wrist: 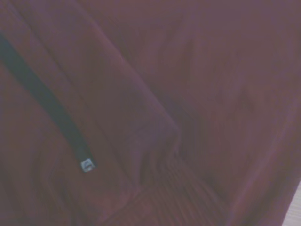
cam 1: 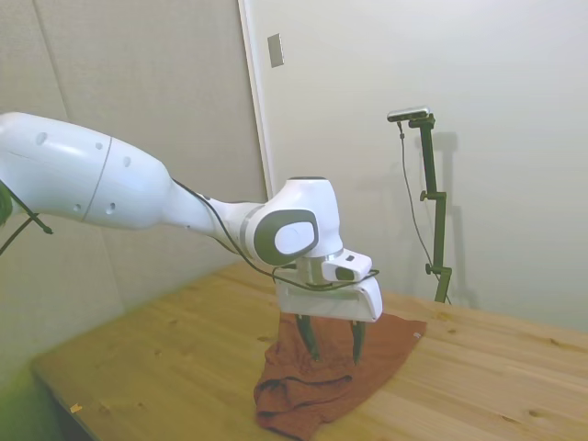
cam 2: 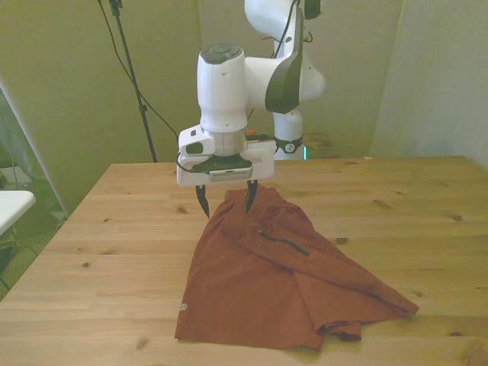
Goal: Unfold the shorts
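Shorts: soft rust fabric, creased, dark zipper line; gripper spread wide above far edge.

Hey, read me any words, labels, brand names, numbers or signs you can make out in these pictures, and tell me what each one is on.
None can be read.
Shorts: small pale mark near the hem, too small to read.
Zipper pull: a light mark, too blurred to read.
Gripper: no legible lettering on it.
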Controlling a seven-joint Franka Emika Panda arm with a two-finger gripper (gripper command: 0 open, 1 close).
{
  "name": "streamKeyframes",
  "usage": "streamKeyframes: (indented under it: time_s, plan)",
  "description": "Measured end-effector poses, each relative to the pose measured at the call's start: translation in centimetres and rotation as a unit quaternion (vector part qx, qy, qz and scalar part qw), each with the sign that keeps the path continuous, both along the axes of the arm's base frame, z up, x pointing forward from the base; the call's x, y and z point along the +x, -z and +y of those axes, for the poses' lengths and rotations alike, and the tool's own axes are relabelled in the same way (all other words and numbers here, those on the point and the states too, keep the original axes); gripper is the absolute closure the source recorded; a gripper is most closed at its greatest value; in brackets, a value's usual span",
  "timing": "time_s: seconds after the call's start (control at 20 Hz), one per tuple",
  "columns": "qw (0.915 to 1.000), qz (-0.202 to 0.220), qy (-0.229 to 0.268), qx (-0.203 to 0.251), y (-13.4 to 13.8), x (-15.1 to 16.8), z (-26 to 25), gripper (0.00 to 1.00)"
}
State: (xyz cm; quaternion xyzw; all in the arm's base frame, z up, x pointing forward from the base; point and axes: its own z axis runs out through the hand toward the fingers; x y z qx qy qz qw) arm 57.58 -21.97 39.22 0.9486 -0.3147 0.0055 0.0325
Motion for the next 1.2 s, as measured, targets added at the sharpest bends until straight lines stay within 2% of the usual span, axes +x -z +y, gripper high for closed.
streamKeyframes:
  time_s: [0.5,0.55,1.2]
  plan:
    - [0.9998,-0.006,-0.001,0.019,1.7,1.4,0.0,0.0]
    - [0.9998,-0.005,-0.001,0.021,1.8,1.4,0.1,1.0]
    - [0.9994,0.005,-0.001,0.035,3.8,1.8,1.1,1.0]
